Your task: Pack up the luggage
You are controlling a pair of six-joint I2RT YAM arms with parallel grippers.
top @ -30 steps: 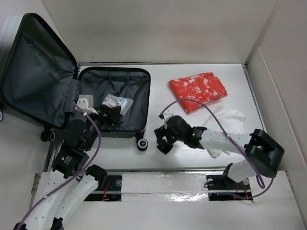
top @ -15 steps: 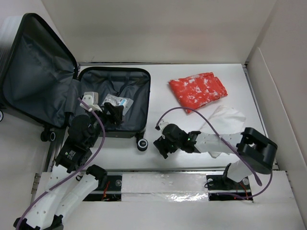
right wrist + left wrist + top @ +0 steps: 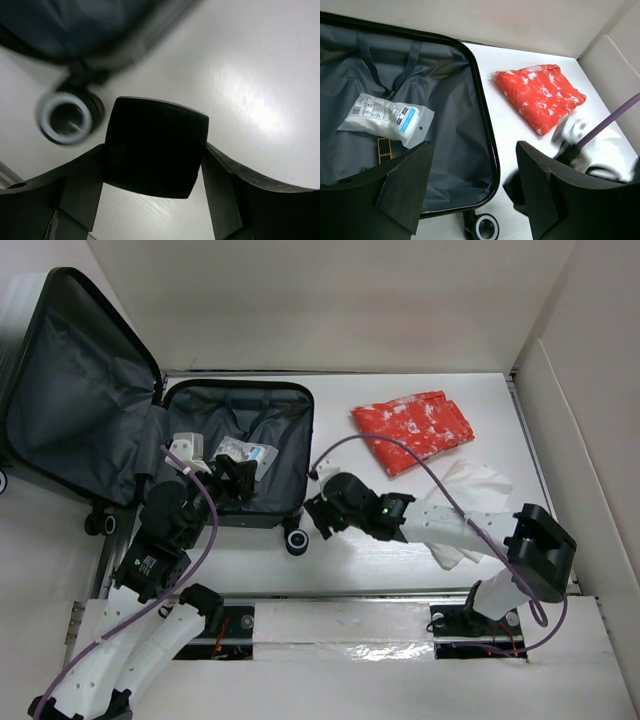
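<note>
The luggage (image 3: 285,435) lies open at the left, its lid (image 3: 75,390) raised and its dark grey lining (image 3: 450,125) showing. A white plastic packet (image 3: 245,452) (image 3: 387,117) lies inside. My left gripper (image 3: 235,480) (image 3: 474,170) hangs open over the inside of the case, holding nothing. My right gripper (image 3: 322,512) (image 3: 155,165) is just right of the case's near right wheel (image 3: 296,540) (image 3: 65,116). It holds a flat black square thing (image 3: 155,145) that touches both fingers. A folded red and white garment (image 3: 413,428) (image 3: 540,95) lies on the table.
A crumpled white cloth (image 3: 465,490) lies under the right forearm. White walls stand at the back and right. A purple cable (image 3: 400,445) loops above the right arm. The table's near edge carries a silver rail (image 3: 340,625).
The right gripper has travelled left and further back to the case's corner wheel, its jaws now holding the black square thing. The left gripper has barely moved over the case.
</note>
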